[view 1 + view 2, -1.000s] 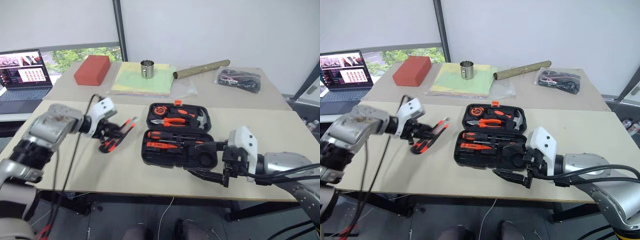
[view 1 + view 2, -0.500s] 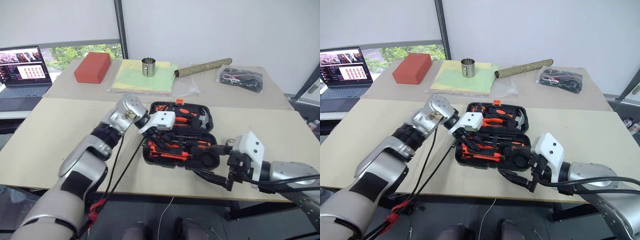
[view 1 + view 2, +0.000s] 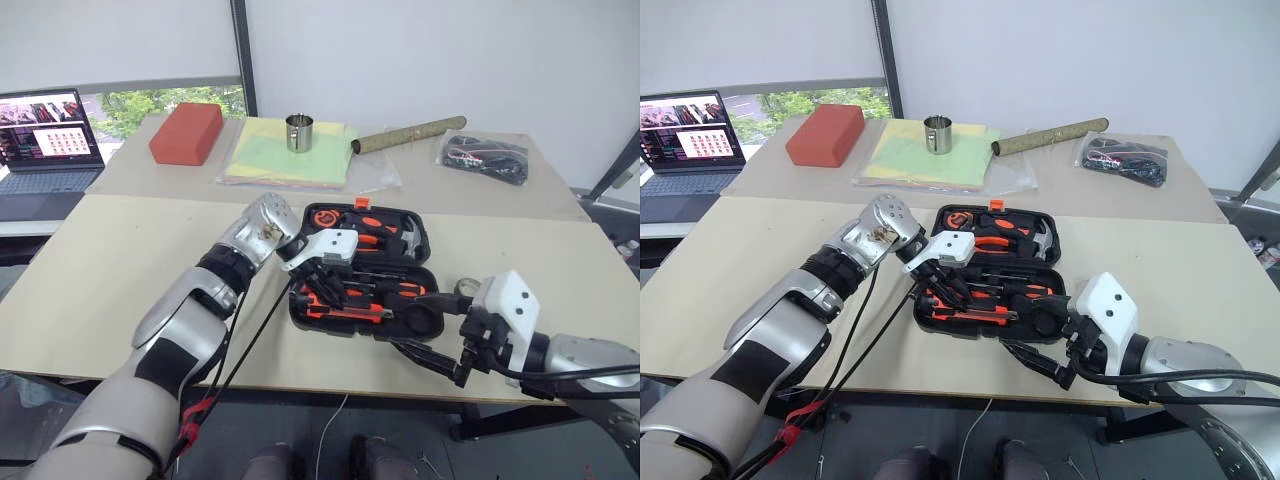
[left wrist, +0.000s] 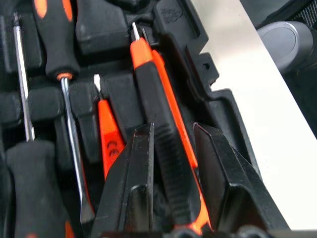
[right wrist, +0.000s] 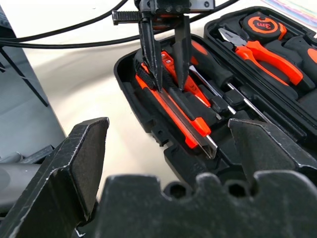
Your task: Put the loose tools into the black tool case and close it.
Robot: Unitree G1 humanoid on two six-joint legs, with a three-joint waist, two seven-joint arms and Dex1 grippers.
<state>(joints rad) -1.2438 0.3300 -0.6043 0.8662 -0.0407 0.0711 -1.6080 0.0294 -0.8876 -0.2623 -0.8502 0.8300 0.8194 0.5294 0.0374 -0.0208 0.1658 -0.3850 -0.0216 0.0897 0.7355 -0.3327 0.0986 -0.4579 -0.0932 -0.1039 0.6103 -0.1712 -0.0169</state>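
The left gripper [image 5: 167, 59] reaches down into the near half of the black tool case [image 3: 415, 222], its two black fingers [image 4: 136, 183] clamped on either side of the orange-black utility knife [image 4: 166, 144]. The knife lies lengthwise in the near tray of the case, close to the front wall, with its metal tip [image 5: 210, 147] pointing toward the right gripper. Just beside the knife, on the side away from the case wall, sits a small flat orange tool [image 4: 109, 136], and beyond it two slim screwdrivers [image 4: 69, 144] lie in their slots, shafts parallel to the knife.

The right gripper [image 3: 430, 330] hangs at about 4 o'clock from the case, just off its near right corner, with its fingers [image 5: 74, 163] spread wide apart and nothing between them. A round black part [image 3: 424, 318] of the tray sits just ahead of it.

The case lies open on the beige table [image 3: 120, 260], the lid half at 12 o'clock holding orange-handled pliers [image 5: 260, 52], a hammer [image 3: 403, 238] and an orange tape measure [image 5: 260, 23].

Farther back on the table, at 11 o'clock from the case, stands a metal cup [image 3: 299, 132] on yellow-green sheets [image 3: 270, 160], with a red block [image 3: 186, 134] to their left. At 1 o'clock lie a brown roll [image 3: 408, 134] and a clear bag of black cables [image 3: 485, 160]. A laptop [image 3: 40, 140] stands open at 10 o'clock.
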